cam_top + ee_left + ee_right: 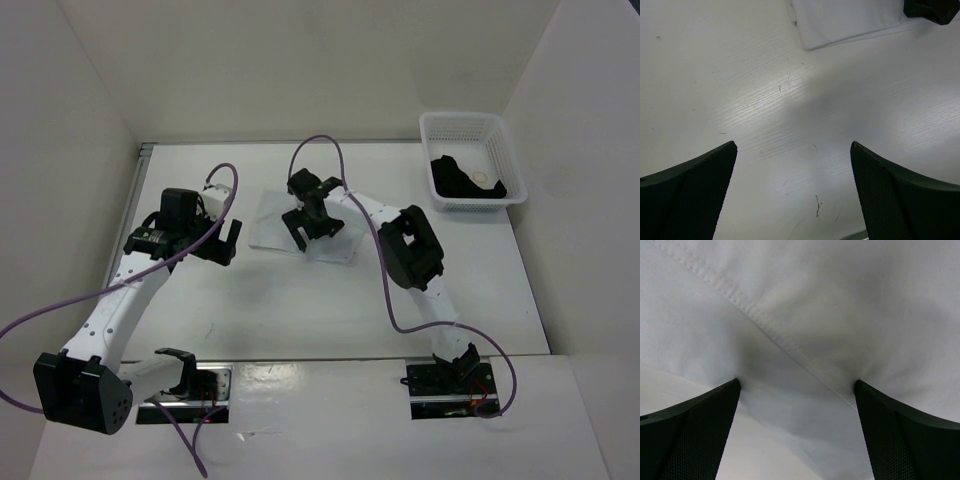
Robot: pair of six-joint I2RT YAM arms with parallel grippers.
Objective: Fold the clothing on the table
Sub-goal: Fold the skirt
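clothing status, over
Left gripper open, over bare table. Right gripper open, jaws down on the clothing. Basket far right, clear of both.

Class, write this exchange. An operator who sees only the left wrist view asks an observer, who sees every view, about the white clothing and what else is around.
Operator: I see one corner of the clothing past my open left claw. Where is the other arm?
Observer: The right claw is open, directly over the clothing's middle.
Operator: Is anything else out there?
Observer: A white basket at the far right corner of the table holds a black garment.
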